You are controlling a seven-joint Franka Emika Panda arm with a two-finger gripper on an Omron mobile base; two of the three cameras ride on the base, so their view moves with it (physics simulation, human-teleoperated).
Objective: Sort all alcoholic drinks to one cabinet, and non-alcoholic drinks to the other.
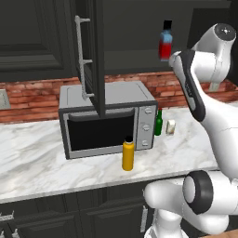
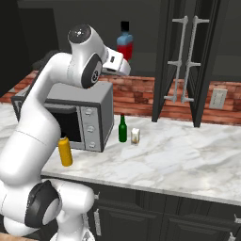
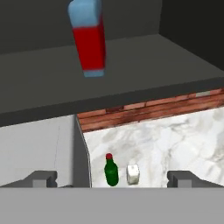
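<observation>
Jaws (image 3: 112,179) spread wide and empty, hanging high in front of the open upper cabinet, level with its shelf (image 3: 131,70). Blue-and-red bottle (image 3: 89,37) already upright on that shelf, just ahead of the jaws and slightly to one side, not touching them: flat-sided, blue above, red below, black cap in the base views. Most likely just set down, so probably next in line: green bottle (image 3: 111,170), well below the jaws on the bench (image 3: 175,140), straight down past the shelf edge in the hand view. Long axis vertical, red cap uppermost; slim, dark glassy body, narrow neck, easy to tip if caught high. Needs a long descent and a sideways approach at the body rather than the neck.

Just beside it, apart by a small gap, pale cream container (image 3: 133,173): squat, matte, much shorter. Close enough to be knocked by a wide jaw on the way in. Yellow-orange bottle (image 1: 128,154) standing further off, in front of the microwave (image 1: 107,118), cylindrical, black cap. Microwave boxy and grey with a dark window; bench white veined marble; red brick behind; cabinet doors dark with pale bar handles (image 2: 188,61).
</observation>
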